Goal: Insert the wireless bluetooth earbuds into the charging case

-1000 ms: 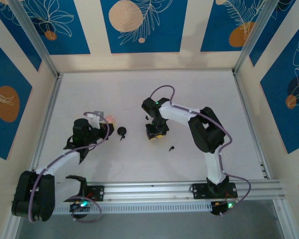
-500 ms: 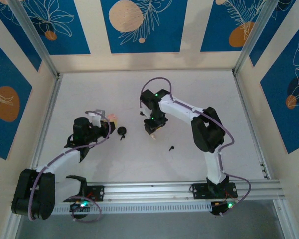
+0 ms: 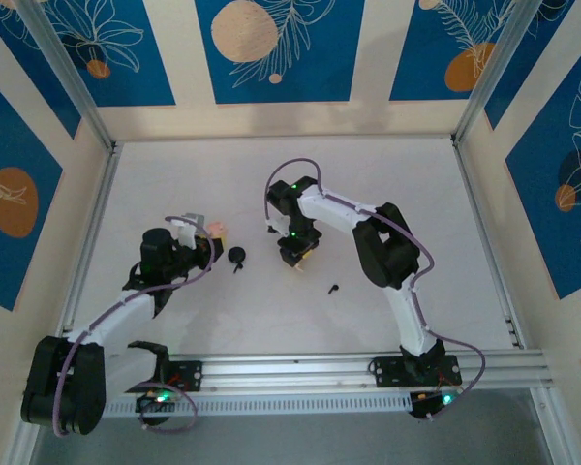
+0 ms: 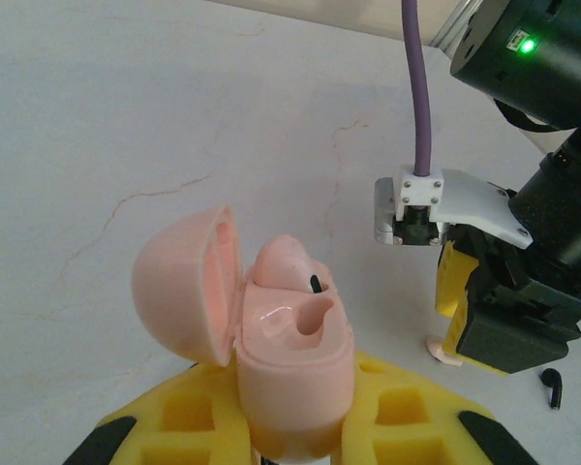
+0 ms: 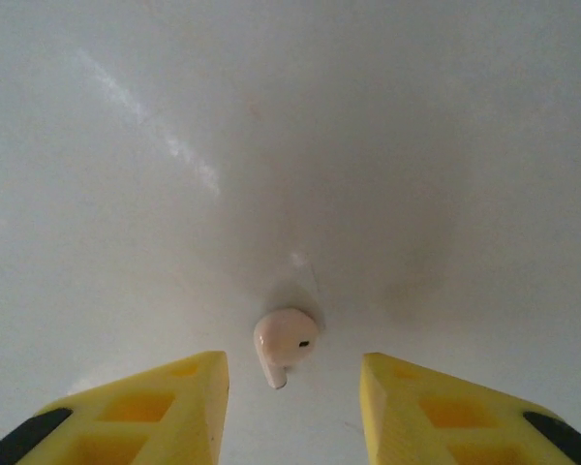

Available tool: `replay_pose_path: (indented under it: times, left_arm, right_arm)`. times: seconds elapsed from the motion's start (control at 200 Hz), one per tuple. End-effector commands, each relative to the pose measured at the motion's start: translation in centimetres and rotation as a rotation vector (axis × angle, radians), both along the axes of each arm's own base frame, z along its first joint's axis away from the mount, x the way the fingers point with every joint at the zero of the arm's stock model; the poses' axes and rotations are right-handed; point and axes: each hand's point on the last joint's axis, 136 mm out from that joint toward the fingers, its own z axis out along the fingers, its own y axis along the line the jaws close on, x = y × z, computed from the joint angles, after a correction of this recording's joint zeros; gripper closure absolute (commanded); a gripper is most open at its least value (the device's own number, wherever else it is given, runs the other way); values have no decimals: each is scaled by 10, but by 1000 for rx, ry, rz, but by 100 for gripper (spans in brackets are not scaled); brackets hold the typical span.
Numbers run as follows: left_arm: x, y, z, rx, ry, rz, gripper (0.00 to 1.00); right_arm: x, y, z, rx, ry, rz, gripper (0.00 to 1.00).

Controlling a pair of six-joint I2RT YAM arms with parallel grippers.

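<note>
My left gripper (image 4: 292, 441) is shut on the pink charging case (image 4: 292, 373), which stands upright with its lid (image 4: 186, 291) swung open to the left. One socket (image 4: 315, 315) in its top gapes empty. From above, the same gripper (image 3: 209, 248) sits left of centre. On the table lies the pale pink earbud (image 5: 285, 341), stem toward me, between the open yellow fingers (image 5: 179, 407) of my right gripper (image 5: 295, 392), touching neither. The left wrist view has that earbud (image 4: 443, 351) at the right gripper's foot (image 4: 479, 325). The black earbud (image 3: 333, 288) lies loose, nearer the arm bases than the right gripper (image 3: 295, 256).
A round black disc with a short stem (image 3: 237, 256) rests on the white table (image 3: 387, 194) between the two grippers. Aluminium rails (image 3: 87, 232) and patterned walls close in the table on all sides.
The right arm has swung its elbow leftward and its gripper has shifted slightly left and back, settling over the pink earbud. The left arm and case have stayed put.
</note>
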Motion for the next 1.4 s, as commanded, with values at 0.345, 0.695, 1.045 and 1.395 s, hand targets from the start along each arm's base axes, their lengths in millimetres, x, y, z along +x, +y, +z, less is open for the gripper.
replay_pose_path:
  times: [0.345, 0.695, 1.045, 1.395]
  left_arm:
    - [1, -5, 15, -2, -38, -25, 92]
    - [0, -5, 17, 8, -37, -26, 92]
    - [-1, -6, 16, 13, -33, -33, 92]
    - [-3, -10, 15, 29, -48, -50, 92]
  right_arm:
    - [-6, 6, -17, 16, 53, 10, 64]
    - [-13, 0, -21, -37, 54, -12, 68]
    - [-19, -5, -23, -60, 48, -30, 75]
    - [-10, -7, -2, 32, -46, -121, 80]
